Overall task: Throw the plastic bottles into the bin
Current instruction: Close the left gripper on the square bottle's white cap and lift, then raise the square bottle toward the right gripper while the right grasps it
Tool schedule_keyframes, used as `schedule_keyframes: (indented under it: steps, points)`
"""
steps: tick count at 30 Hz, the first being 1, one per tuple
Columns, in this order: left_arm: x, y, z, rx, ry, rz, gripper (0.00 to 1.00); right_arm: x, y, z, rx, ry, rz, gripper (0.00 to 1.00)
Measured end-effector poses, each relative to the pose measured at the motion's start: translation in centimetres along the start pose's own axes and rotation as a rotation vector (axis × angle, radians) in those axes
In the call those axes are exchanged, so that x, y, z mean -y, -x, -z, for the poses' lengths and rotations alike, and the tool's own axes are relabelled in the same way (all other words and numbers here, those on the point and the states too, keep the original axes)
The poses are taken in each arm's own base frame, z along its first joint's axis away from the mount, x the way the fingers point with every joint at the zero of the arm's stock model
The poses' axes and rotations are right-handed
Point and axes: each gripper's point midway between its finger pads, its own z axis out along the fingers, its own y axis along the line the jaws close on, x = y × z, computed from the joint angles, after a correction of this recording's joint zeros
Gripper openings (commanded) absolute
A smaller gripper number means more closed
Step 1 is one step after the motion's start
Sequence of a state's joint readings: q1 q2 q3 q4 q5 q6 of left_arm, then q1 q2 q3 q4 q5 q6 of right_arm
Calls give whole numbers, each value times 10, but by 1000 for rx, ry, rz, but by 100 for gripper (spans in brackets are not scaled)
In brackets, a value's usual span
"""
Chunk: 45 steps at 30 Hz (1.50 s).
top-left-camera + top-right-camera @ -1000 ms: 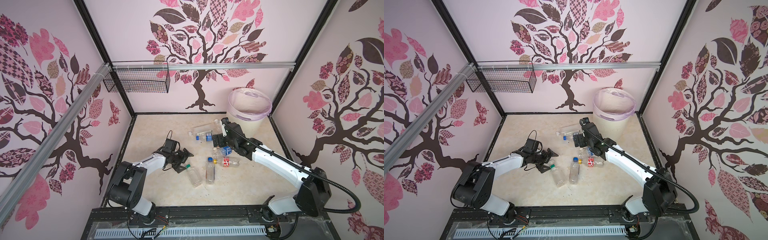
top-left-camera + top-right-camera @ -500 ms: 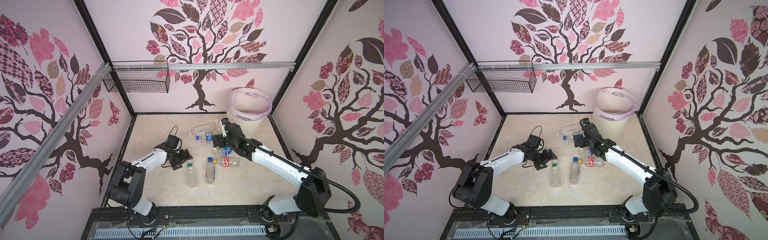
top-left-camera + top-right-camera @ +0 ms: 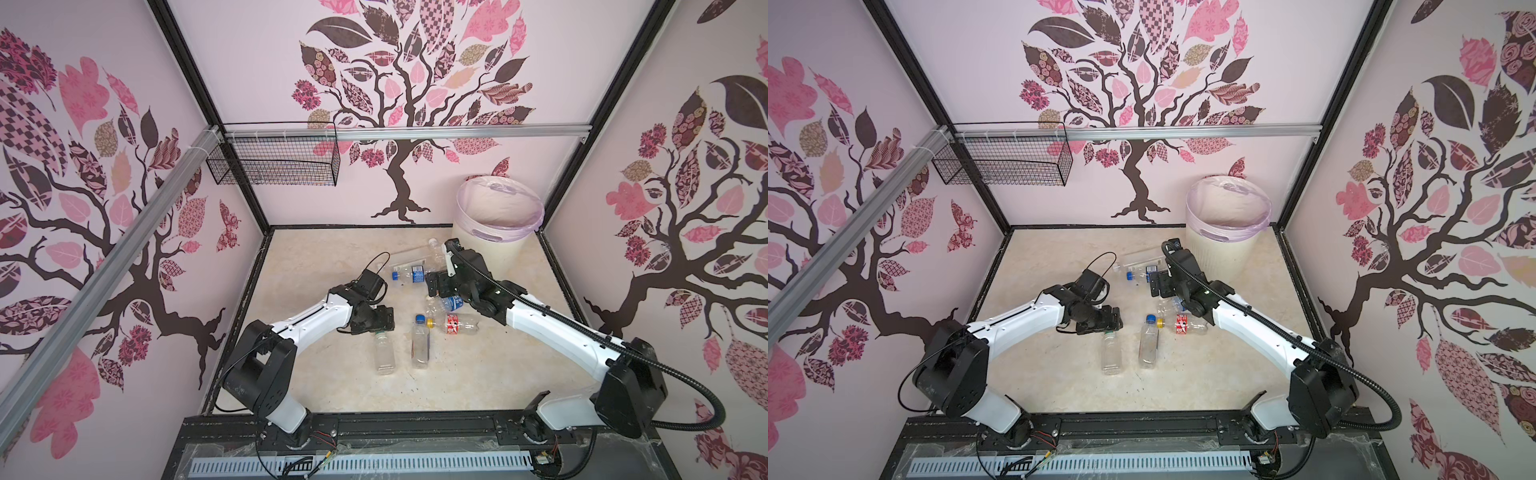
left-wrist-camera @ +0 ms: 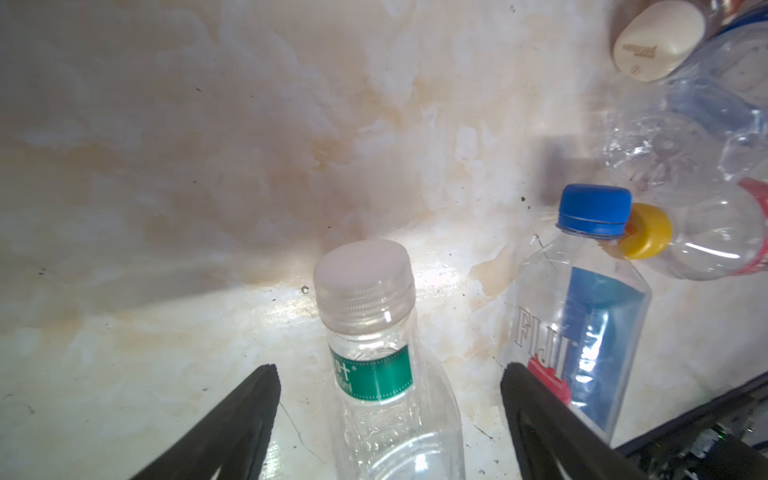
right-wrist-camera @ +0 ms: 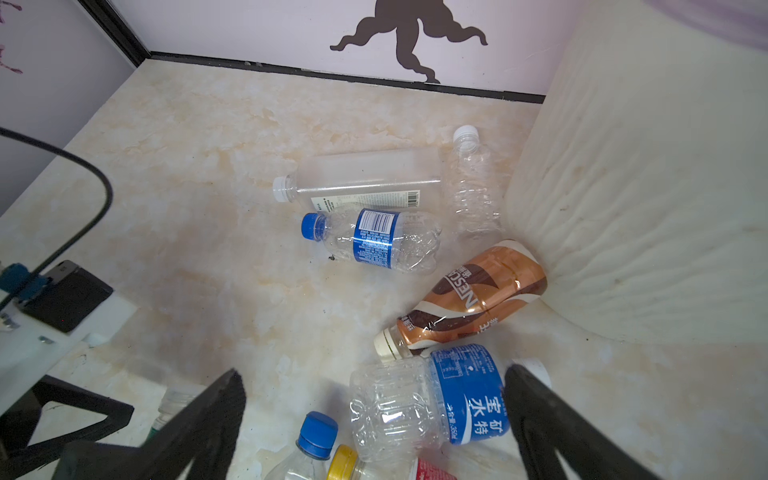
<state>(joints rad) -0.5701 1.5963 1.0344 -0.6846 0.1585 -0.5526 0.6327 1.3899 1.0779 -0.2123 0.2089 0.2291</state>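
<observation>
Several plastic bottles lie on the beige floor. My left gripper is open and straddles the neck of a clear bottle with a pale cap and a green band; there are gaps on both sides. Beside it lies a blue-capped Fiji bottle, and a yellow-capped, red-labelled bottle is nearby. My right gripper is open over a crushed blue-labelled bottle. A brown bottle rests against the cream bin.
Three more clear bottles lie between the right gripper and the back wall. A black wire basket hangs on the back left rail. Black frame edges border the floor, which is bare at left and front.
The left gripper has come over the clear bottle's neck and its jaws have narrowed a little. That bottle has swung from tilted to straight. The right arm has not moved.
</observation>
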Motion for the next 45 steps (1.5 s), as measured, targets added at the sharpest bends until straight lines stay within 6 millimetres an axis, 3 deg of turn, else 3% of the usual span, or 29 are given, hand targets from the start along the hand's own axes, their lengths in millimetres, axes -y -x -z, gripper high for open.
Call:
schedule_keyframes:
  steps: [8, 18, 27, 32, 36, 39, 42, 45]
  points:
    - [-16, -3, -12, -29, 98, -4, 75, 2, 2, 6, 24, 0, -5, 100]
    - [-21, 0, -24, -44, 136, 7, 59, 8, -18, 1, -11, -16, 4, 100]
    - [-19, 6, -30, -48, 146, 11, 44, 7, -9, 8, 20, -10, 5, 99]
    - [-18, 13, -24, -36, 151, 16, 42, 7, -8, 9, 25, -8, 3, 99]
    - [-21, 36, -9, 15, 134, 46, 41, 6, -7, 11, 26, 1, 1, 99]
    - [-26, 65, 13, 90, 112, 86, 41, 3, -8, 13, 20, 17, -6, 100]
    - [-24, 102, 47, 203, 73, 119, 41, -2, -10, 14, 9, 53, -22, 100]
    - [-10, 135, 88, 331, 13, 117, 41, -13, -9, 16, 2, 111, -43, 100]
